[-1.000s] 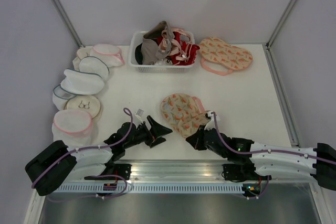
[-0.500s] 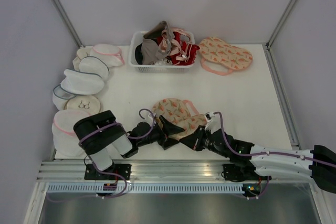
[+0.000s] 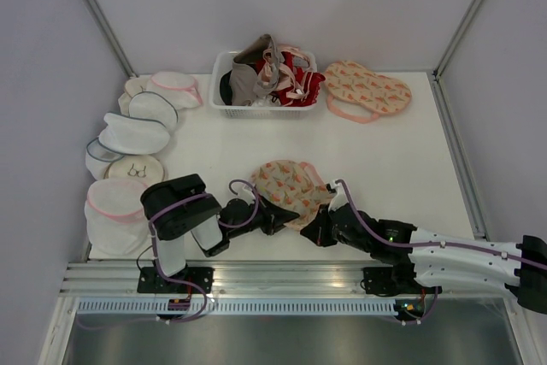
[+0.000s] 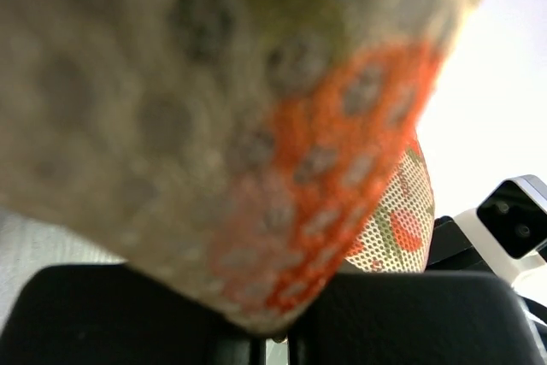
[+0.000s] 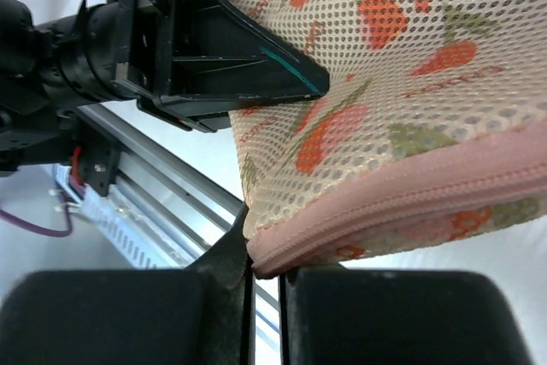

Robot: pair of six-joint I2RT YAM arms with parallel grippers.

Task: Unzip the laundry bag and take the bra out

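The laundry bag (image 3: pixel 287 187), peach mesh with orange-red flowers and a pink trim, lies near the table's front middle, its near edge bunched between the two arms. My left gripper (image 3: pixel 275 214) is shut on the bag's near-left edge; in the left wrist view blurred mesh (image 4: pixel 256 126) fills the frame and runs down into the closed jaws (image 4: pixel 275 344). From the right, my right gripper (image 3: pixel 318 230) is shut on the pink zipper trim (image 5: pixel 385 211) at the bag's near corner, seen at the closed jaws (image 5: pixel 267 273). The bra is hidden.
A white basket (image 3: pixel 224 102) piled with red, pink and grey garments stands at the back centre. A second flower-print pouch (image 3: pixel 367 90) lies to its right. Several white mesh round pouches (image 3: pixel 135 134) line the left side. A metal rail (image 3: pixel 282 278) runs along the near edge.
My left arm swung in from the left and its open gripper closed on the bag's near-left edge. The bag slid slightly left and bunched up. My right gripper kept its hold.
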